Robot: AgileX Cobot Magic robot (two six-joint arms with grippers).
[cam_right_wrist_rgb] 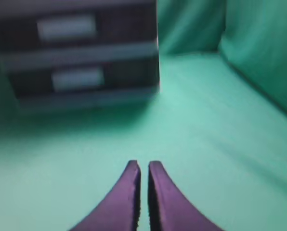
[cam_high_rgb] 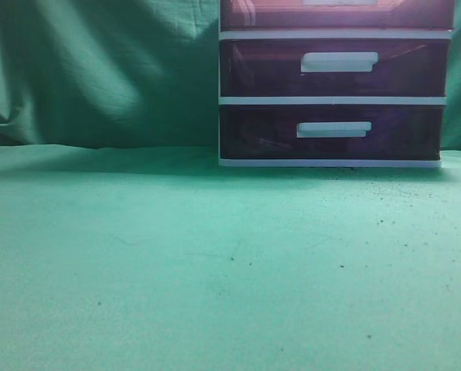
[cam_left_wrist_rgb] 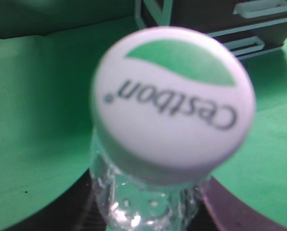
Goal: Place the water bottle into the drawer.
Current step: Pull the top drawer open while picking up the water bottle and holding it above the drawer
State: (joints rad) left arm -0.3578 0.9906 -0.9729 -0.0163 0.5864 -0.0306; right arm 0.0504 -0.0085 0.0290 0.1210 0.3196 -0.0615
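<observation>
In the left wrist view a clear water bottle [cam_left_wrist_rgb: 148,202] with a white and green "Cestbon" cap [cam_left_wrist_rgb: 175,101] fills the frame. My left gripper [cam_left_wrist_rgb: 146,211] is shut on the bottle's neck, its dark fingers on either side. The pinkish-red top drawer [cam_high_rgb: 336,14] of the white-framed unit shows only at the top edge of the exterior view, with its white handle [cam_high_rgb: 339,2] cut off. My right gripper [cam_right_wrist_rgb: 143,166] is shut and empty above the green cloth. Neither gripper shows in the exterior view.
Two darker purple drawers [cam_high_rgb: 335,68] with white bar handles sit below the top one; they also show in the right wrist view [cam_right_wrist_rgb: 76,53] and the left wrist view [cam_left_wrist_rgb: 259,19]. Green cloth [cam_high_rgb: 176,263] covers the table and hangs behind.
</observation>
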